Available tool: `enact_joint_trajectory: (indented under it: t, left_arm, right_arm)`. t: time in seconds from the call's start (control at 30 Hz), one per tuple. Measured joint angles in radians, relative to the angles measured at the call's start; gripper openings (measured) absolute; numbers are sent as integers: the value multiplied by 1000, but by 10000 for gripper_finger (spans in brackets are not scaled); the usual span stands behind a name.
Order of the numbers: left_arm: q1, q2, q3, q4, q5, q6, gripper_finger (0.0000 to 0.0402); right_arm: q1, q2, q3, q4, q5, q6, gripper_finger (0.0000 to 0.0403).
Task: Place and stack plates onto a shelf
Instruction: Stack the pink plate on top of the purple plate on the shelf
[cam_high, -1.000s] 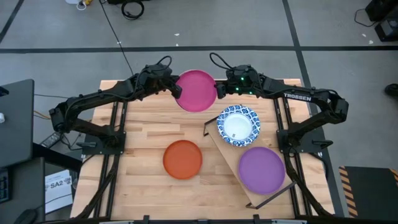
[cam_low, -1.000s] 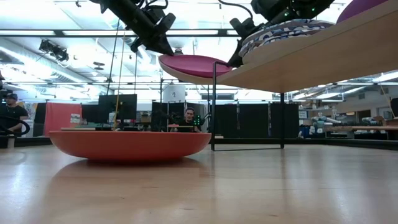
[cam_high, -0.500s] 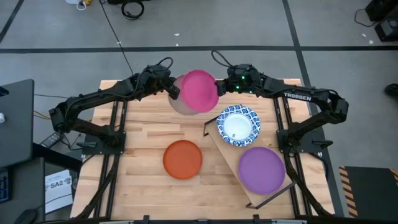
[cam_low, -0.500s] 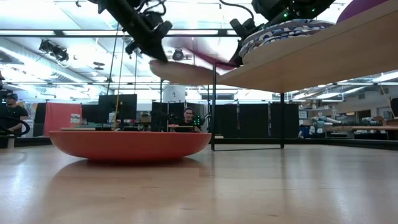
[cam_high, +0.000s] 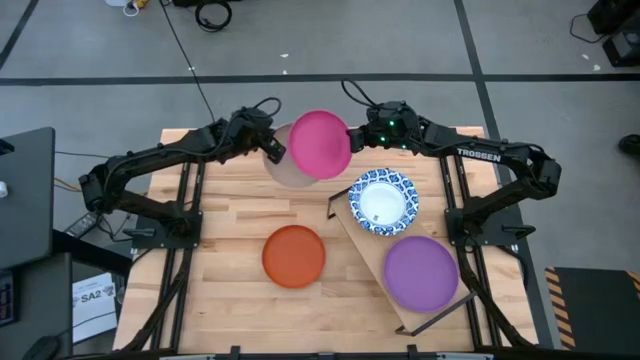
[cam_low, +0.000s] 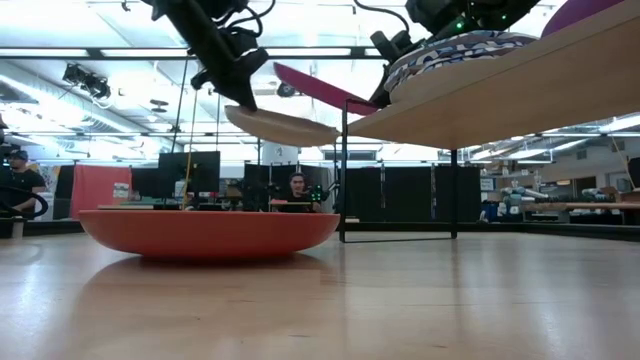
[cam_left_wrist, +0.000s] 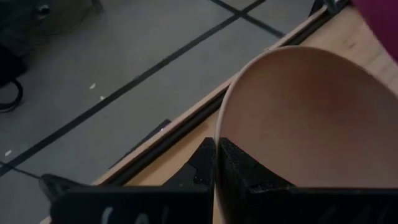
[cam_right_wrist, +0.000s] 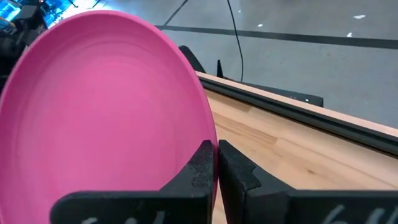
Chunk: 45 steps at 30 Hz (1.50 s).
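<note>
My right gripper (cam_high: 352, 140) is shut on a pink plate (cam_high: 320, 144) held in the air over the table's far edge. My left gripper (cam_high: 270, 148) is shut on a pale beige plate (cam_high: 283, 168) that sits lower, partly under the pink one. The low view shows the pink plate (cam_low: 320, 88) tilted above the beige plate (cam_low: 280, 125). An orange-red plate (cam_high: 294, 256) rests on the tabletop. The light-wood shelf (cam_high: 362, 243) carries a blue-and-white plate (cam_high: 383, 200) and a purple plate (cam_high: 421, 272). My left gripper pinches the beige plate's rim (cam_left_wrist: 217, 134) between its two fingers, one above and one below. It comes slanting from the table's left. The plate is lifted clear and slopes a little down away from the fingers. My right gripper pinches the pink plate's rim (cam_right_wrist: 210, 140) between its two fingers, on the plate's right side. It comes from the table's right. The plate is lifted clear and tilted, its free left edge (cam_low: 280, 68) higher than the held edge.
The shelf stands slantwise on black legs (cam_high: 332, 207) on the table's right half, its far-left corner post (cam_low: 344, 170) close under the held plates. Bare tabletop (cam_high: 225, 215) lies to the left of the orange-red plate. People sit at screens in the room beyond.
The two plates, first held together as one stack between both grippers, have come apart. My left gripper has gone down and toward the table's left with the beige plate. The pink plate stays in my right gripper and has tipped, its left edge raised.
</note>
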Motion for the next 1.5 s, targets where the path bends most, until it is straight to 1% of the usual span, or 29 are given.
enact_joint_trajectory:
  t: [0.33, 0.53, 0.63, 0.73, 0.8, 1.03, 1.13, 1.27, 1.33, 1.43, 1.5]
  left_arm:
    - [1, 0, 0, -157, -19, 19, 13]
    - [1, 0, 0, -238, -26, 14, 13]
    - [0, 0, -26, -222, -22, 10, 13]
    - [1, 0, -83, -203, 8, -12, 13]
    - [0, 0, -130, -170, 11, -30, 13]
    - [2, 0, -314, 45, 35, -99, 13]
    - [2, 0, -366, 106, 35, -125, 13]
    - [2, 0, -397, 144, 35, -147, 13]
    - [2, 0, -398, 144, 35, -147, 13]
    - [2, 0, -398, 152, 35, -148, 13]
    - [2, 0, -398, 155, 35, -148, 13]
  right_arm:
    - [-2, -3, 0, 0, 0, 0, 15]
    - [-12, -52, 0, 0, -8, 0, 15]
    - [-16, -86, 0, -4, -11, 0, 15]
    - [-17, -120, 0, -3, -35, 0, 15]
    - [-16, -141, 0, -9, -46, 0, 15]
    - [-16, -199, 0, -36, -120, -3, 15]
    - [-16, -216, 0, -37, -186, -3, 15]
    - [-16, -237, 0, -37, -317, 28, 15]
    - [-15, -247, 0, -40, -398, 52, 15]
    - [-14, -261, 0, -70, -560, 95, 15]
    - [-2, -272, 0, -108, -634, 114, 15]
